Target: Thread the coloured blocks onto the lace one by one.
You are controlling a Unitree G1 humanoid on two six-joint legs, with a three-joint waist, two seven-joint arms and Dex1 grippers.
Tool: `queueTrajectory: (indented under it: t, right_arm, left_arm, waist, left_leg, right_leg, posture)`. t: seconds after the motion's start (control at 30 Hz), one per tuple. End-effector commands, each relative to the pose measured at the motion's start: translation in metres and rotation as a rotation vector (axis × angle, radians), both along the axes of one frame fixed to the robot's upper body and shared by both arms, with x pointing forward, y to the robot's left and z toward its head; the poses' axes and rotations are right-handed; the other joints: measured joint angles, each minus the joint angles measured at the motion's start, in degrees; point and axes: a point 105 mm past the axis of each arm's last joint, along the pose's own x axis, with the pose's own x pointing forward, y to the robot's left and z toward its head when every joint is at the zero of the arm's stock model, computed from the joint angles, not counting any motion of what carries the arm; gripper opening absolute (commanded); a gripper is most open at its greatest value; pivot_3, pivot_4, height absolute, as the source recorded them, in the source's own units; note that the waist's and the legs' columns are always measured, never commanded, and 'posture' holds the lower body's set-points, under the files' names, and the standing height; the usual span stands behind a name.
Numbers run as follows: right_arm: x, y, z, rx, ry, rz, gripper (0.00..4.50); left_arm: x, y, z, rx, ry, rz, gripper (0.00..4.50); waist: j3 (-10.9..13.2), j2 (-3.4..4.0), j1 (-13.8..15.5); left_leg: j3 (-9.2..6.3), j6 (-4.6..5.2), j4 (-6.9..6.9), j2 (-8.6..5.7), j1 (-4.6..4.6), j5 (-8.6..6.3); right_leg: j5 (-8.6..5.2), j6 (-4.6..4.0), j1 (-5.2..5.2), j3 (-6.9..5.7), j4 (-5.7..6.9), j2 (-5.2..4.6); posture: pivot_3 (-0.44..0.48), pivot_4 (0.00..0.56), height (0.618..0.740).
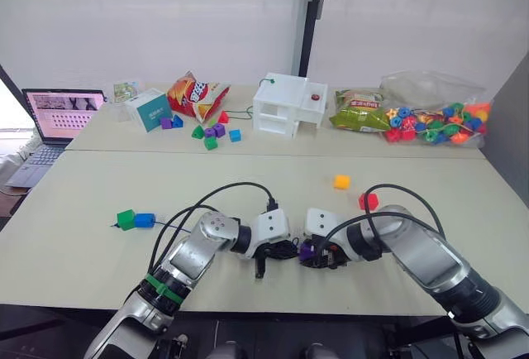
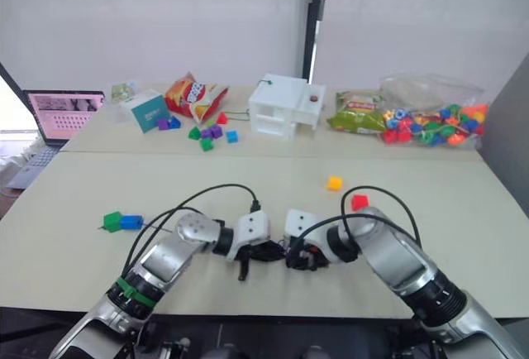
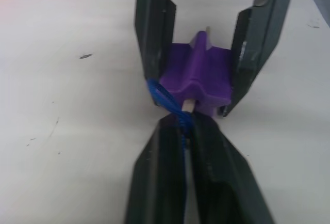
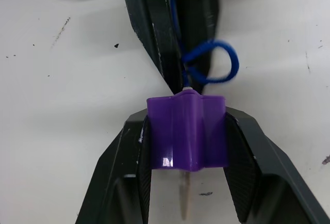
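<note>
At the table's front centre my two grippers meet tip to tip. The right gripper (image 4: 186, 127) is shut on a purple block (image 4: 186, 131), also seen at the meeting point (image 1: 306, 251). My left gripper (image 3: 185, 123) is shut on the dark-blue lace (image 4: 234, 61), which loops just behind the block. The lace's pale tip (image 4: 184, 203) pokes out of the block's far side. A green block (image 1: 126, 219) and a blue block (image 1: 145, 220) lie touching at the left. A yellow block (image 1: 341, 181) and a red block (image 1: 369, 202) rest beyond my right arm.
On the back table stand a laptop (image 1: 62, 115), a teal box (image 1: 153, 109), a snack bag (image 1: 197, 94), a white box (image 1: 289, 104) and a clear bag of beads (image 1: 438, 119). Several small pieces (image 1: 211, 133) lie there too. Black cables (image 1: 240, 187) arch over both wrists.
</note>
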Motion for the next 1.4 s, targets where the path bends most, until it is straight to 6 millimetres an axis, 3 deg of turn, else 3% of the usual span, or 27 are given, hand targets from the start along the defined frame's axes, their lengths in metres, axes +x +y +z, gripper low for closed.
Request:
queueTrajectory:
  t: [0.03, 0.13, 0.5, 0.6, 0.77, 1.0, 1.4]
  right_arm:
    - [-0.003, 0.001, -0.003, -0.005, 0.02, 0.008, 1.37]
    - [-0.002, 0.0, -0.003, -0.007, 0.017, 0.008, 1.37]
    - [0.001, -0.001, -0.001, 0.0, -0.032, -0.021, 1.37]
    - [0.003, -0.002, 0.004, 0.026, -0.056, -0.05, 2.76]
    - [-0.002, -0.01, 0.021, 0.075, -0.078, -0.097, 4.46]
    - [-0.02, -0.034, 0.031, 0.106, -0.107, -0.164, 4.5]
    - [-0.021, -0.048, 0.012, 0.079, -0.119, -0.219, 4.5]
  left_arm:
    - [0.004, 0.009, 0.015, -0.005, -0.039, 0.007, 1.91]
    - [0.002, 0.018, 0.018, 0.01, -0.038, 0.008, 2.87]
    - [-0.006, 0.03, 0.041, 0.029, -0.076, -0.049, 2.87]
    - [-0.007, 0.024, 0.049, 0.008, -0.076, -0.083, 2.91]
    - [-0.012, 0.006, 0.046, 0.026, -0.095, -0.181, 4.38]
    - [-0.001, -0.021, 0.034, 0.105, -0.169, -0.232, 4.47]
    - [0.004, -0.044, 0.012, 0.143, -0.191, -0.265, 4.47]
  waist:
    - [0.0, 0.0, -0.04]
    - [0.0, 0.0, -0.02]
    - [0.0, 0.0, -0.05]
    - [0.0, 0.0, 0.09]
    - [0.01, 0.0, 0.06]
    - [0.02, -0.03, 0.2]
    - [0.02, -0.03, 0.13]
  left_leg:
    - [0.0, 0.0, 0.0, 0.01, 0.0, 0.0]
    - [0.0, 0.0, -0.01, 0.01, 0.0, 0.0]
    - [0.0, 0.0, -0.02, 0.04, 0.0, 0.0]
    - [0.0, 0.0, -0.01, 0.03, 0.0, 0.0]
    - [0.01, 0.0, -0.01, -0.01, -0.04, 0.0]
    - [0.0, 0.02, 0.01, -0.02, -0.09, -0.01]
    - [0.04, 0.03, 0.01, 0.01, -0.09, -0.01]
  right_leg:
    - [0.0, 0.0, 0.0, 0.0, 0.0, 0.01]
    - [0.0, 0.0, 0.0, 0.0, -0.01, 0.01]
    - [0.0, 0.0, -0.01, 0.0, -0.01, 0.02]
    - [0.0, 0.0, 0.01, 0.0, -0.01, 0.01]
    - [0.0, 0.0, -0.02, 0.0, -0.02, 0.0]
    - [0.0, 0.01, 0.01, -0.02, -0.09, 0.0]
    - [0.0, 0.01, -0.01, 0.02, -0.08, 0.04]
  posture:
    - [0.0, 0.15, 0.74]
    - [0.0, 0.15, 0.74]
    - [0.0, 0.15, 0.74]
    - [0.0, 0.15, 0.74]
    - [0.0, 0.15, 0.74]
    - [0.0, 0.15, 0.74]
    - [0.0, 0.15, 0.74]
